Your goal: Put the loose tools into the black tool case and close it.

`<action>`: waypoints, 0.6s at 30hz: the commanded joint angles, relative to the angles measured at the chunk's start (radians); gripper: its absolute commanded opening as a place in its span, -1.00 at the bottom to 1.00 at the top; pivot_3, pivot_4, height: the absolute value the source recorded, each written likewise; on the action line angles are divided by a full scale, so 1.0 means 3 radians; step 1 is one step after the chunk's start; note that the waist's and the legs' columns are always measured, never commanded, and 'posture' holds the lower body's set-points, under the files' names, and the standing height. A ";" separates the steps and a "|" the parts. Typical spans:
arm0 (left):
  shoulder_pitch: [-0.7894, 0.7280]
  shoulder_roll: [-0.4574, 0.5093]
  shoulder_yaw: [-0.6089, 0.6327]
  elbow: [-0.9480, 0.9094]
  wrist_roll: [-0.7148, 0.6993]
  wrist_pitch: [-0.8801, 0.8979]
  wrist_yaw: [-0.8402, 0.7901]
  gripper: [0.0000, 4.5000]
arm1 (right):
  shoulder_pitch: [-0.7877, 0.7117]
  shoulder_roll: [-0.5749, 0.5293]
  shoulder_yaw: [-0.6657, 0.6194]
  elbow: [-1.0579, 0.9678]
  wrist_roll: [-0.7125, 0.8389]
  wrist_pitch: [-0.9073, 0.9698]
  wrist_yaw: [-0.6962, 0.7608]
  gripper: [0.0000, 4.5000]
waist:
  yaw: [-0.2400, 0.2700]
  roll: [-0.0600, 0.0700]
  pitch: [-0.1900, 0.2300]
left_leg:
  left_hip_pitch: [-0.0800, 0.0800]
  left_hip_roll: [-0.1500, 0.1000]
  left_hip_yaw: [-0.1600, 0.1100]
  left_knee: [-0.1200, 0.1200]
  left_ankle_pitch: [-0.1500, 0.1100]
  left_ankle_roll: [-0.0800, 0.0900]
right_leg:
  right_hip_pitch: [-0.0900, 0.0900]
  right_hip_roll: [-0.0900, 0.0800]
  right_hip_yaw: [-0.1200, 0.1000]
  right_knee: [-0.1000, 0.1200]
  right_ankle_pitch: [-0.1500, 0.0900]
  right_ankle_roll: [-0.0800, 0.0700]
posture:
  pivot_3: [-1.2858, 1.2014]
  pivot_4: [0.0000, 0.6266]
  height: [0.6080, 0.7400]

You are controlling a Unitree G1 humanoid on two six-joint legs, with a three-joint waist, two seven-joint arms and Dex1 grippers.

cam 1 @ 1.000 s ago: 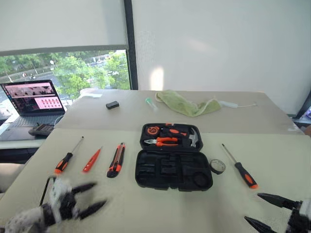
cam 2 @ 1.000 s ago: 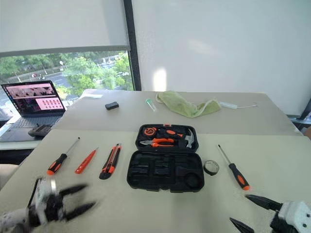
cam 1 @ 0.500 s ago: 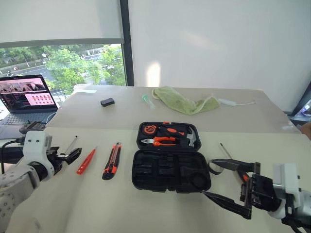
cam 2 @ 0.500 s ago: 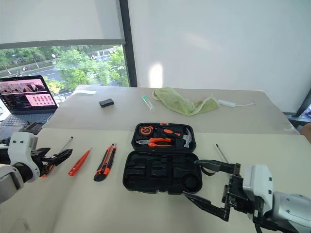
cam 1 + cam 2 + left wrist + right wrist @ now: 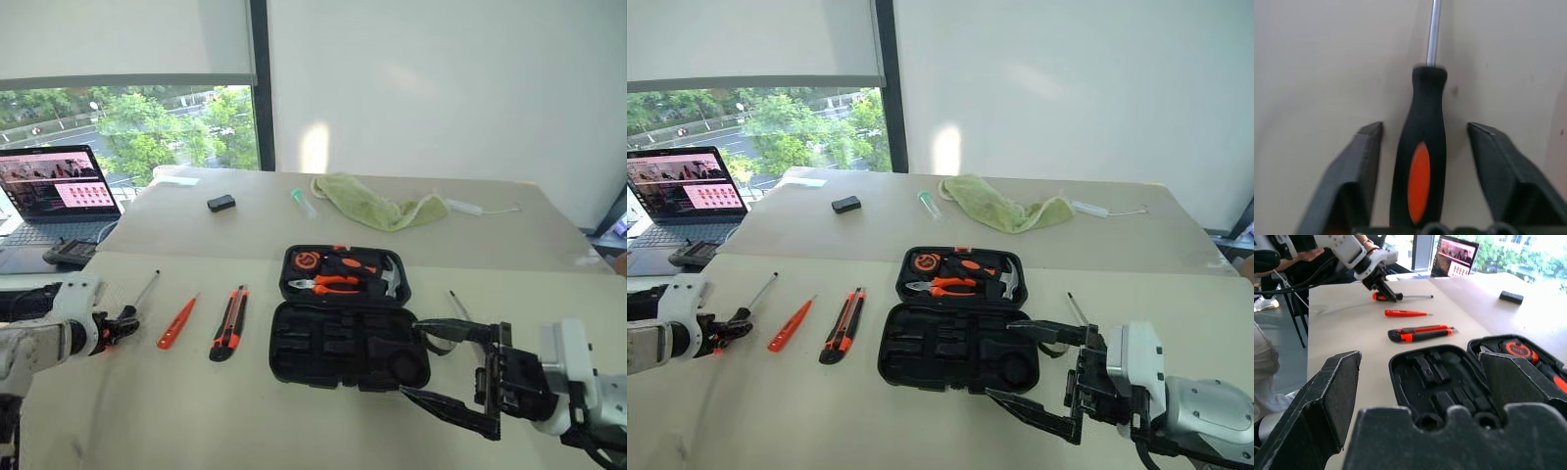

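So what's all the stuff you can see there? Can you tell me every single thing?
tool case: 1, black, open, mid front table.
pliers: 1, orange handles, in the case's far half.
hammer: 1, steel head, beside the pliers.
long screwdrivers: 2, orange and black; one between the left gripper's fingers, one right of the case.
small screwdriver: 1, orange, left of the case.
utility knife: 1, orange and black, next to the case.
small block: 1, black, far table.
cloth: 1, green, far table.
laptop: 1, open, by the window.
left gripper: around the screwdriver handle.
right gripper: open, near the case.
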 commanded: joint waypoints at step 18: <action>-0.1856 -0.0696 -0.2264 -0.0449 0.1062 -0.1605 -0.2795 -0.73 | 0.1154 0.0516 -0.1030 -0.0185 -0.0072 -0.0329 0.0143 1.00 | -0.0025 0.0009 -0.0019 | -0.0013 -0.0038 0.0003 0.0029 -0.0014 0.0036 | 0.0007 -0.0001 0.0015 0.0001 -0.0002 0.0021 | 0.03 -0.52 1.00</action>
